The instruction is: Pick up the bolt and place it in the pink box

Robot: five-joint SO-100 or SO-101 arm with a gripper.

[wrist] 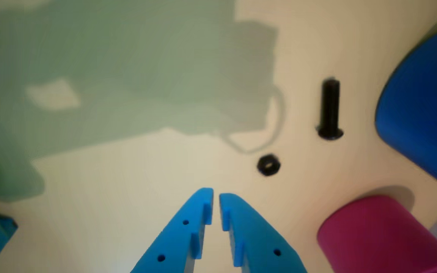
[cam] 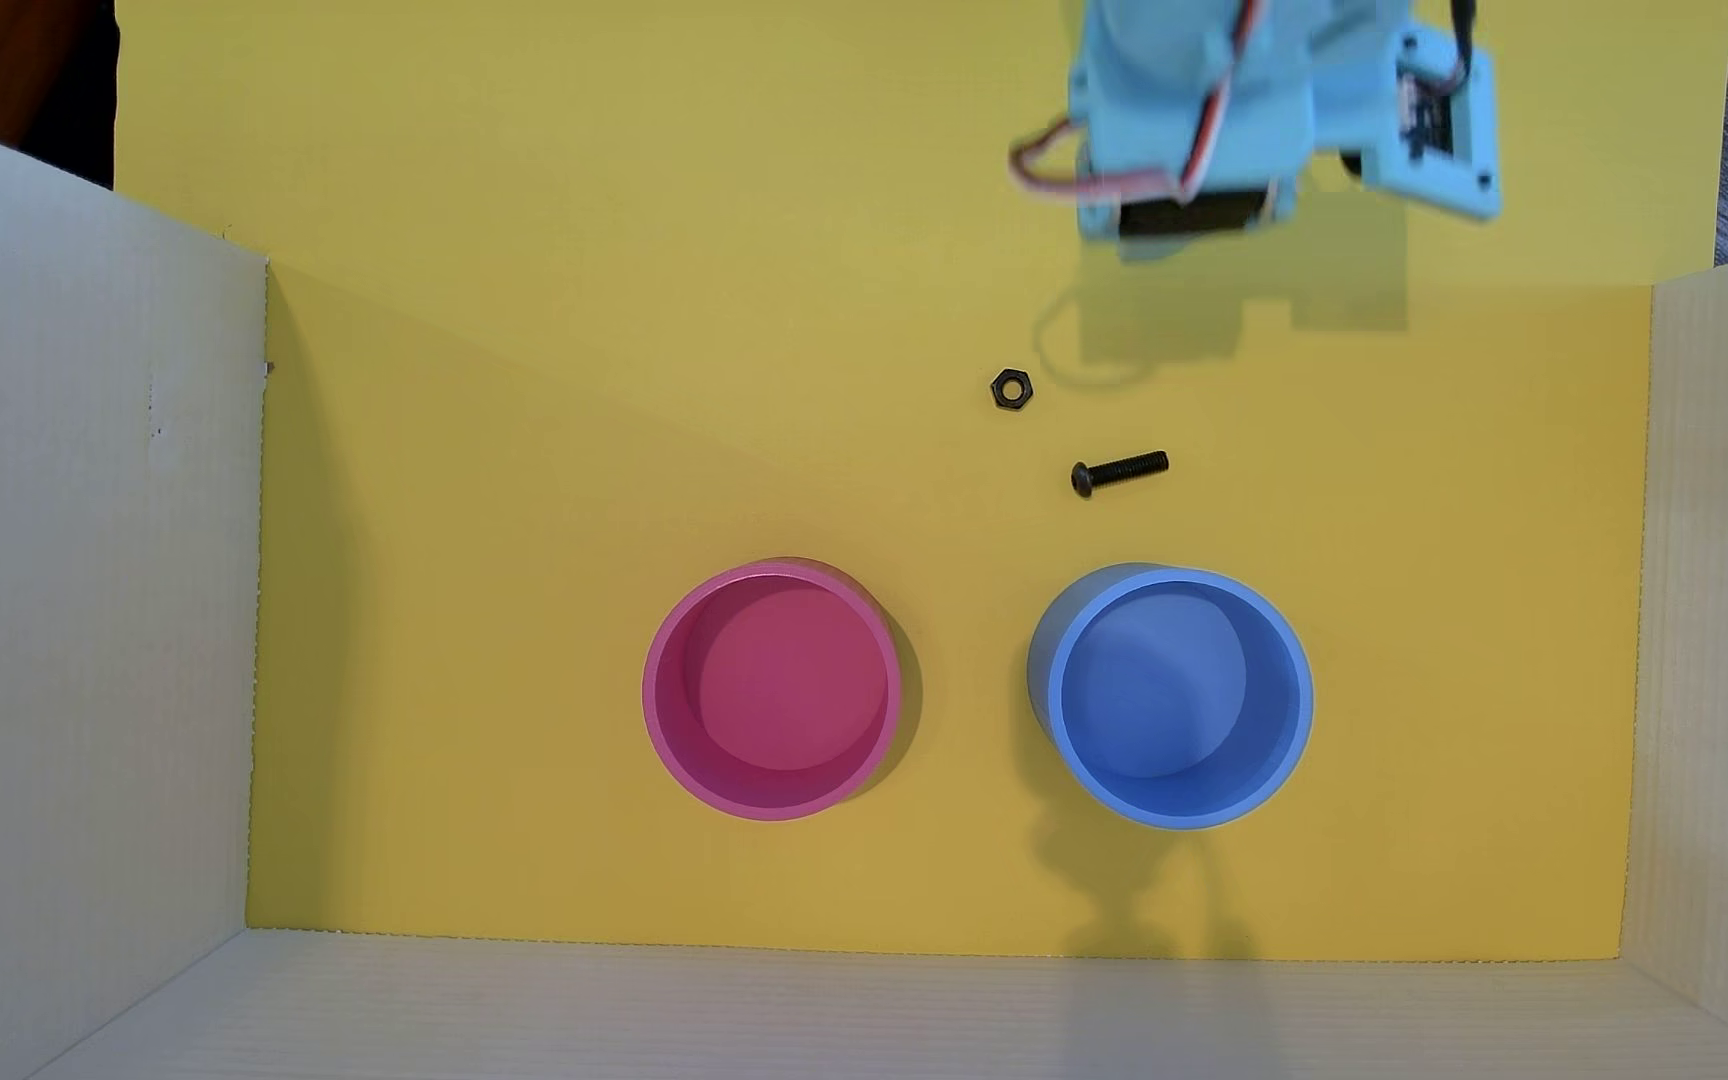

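Step in hand: reaching for the bolt (cam: 1120,473), not yet gripped; judged an early stage of the task.
Bolt: lying flat on the yellow worktop (cam: 527,467), clear of everything, head toward the pink box (cam: 772,691) side in the overhead view, shank pointing away.
Neighbours: black nut (cam: 1013,389) near the bolt but apart from it; blue cup (cam: 1177,696) just below the bolt in the overhead view, beside the pink box.
Doing it well: best to open wide first, then come straight down across the shank, not along it; keep off the nut and off the blue cup's rim. Thin round shank likely to roll or slip if pinched off-centre.
Hand (wrist: 216,197): empty, touching nothing, fingers (wrist: 192,227) nearly together with only a narrow slit between them in the wrist view; hovering short of the nut (wrist: 268,165), bolt (wrist: 330,110) further off to the right.
Destination: pink box empty, upright, open top clear.
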